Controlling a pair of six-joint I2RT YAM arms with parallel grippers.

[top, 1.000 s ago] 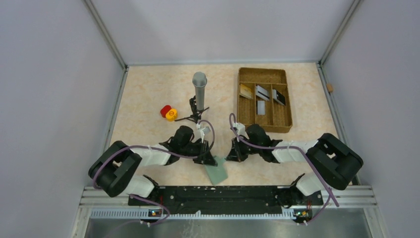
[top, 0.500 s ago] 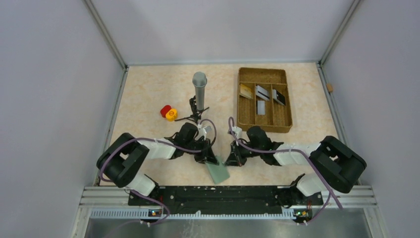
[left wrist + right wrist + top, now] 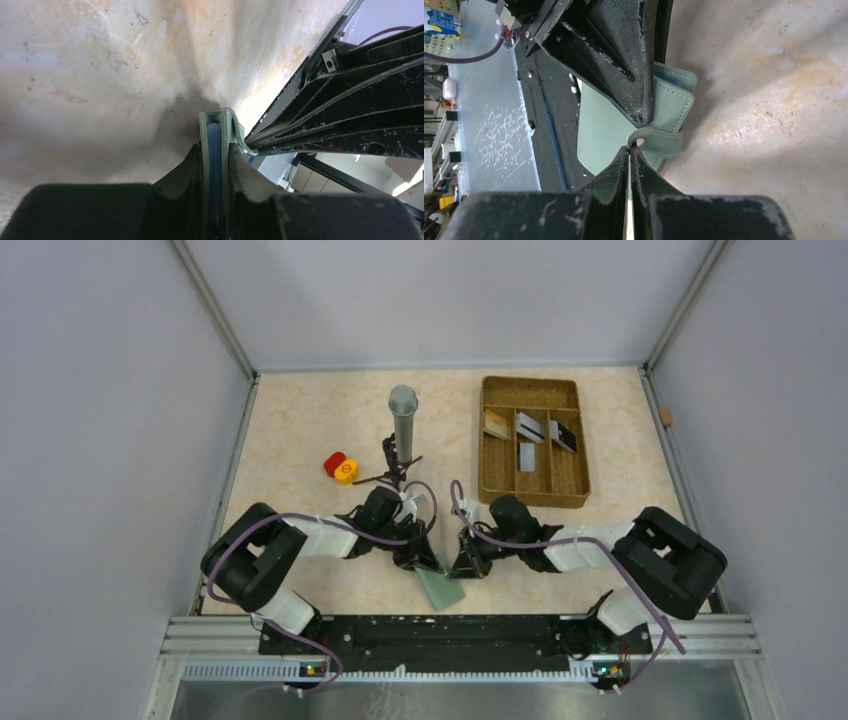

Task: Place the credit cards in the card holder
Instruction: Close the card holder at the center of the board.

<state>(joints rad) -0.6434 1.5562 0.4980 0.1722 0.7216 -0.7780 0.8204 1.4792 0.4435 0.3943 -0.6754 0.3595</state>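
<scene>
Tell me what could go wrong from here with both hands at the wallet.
The right hand, shut, meets only the tip of the closing tab, so it may slip off when it pulls. The left hand pinches the folded card holder across both layers, which could keep it from opening. A hard tug might also drag it toward the near edge of the table.

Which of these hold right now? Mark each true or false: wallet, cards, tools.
1. The left tool is clamped on the card holder. True.
2. The credit cards are inside the card holder. False: they lie in the brown tray.
3. The right tool is shut, tips at the closing tab. True.
4. The microphone lies flat. False: it stands on its tripod.
</scene>
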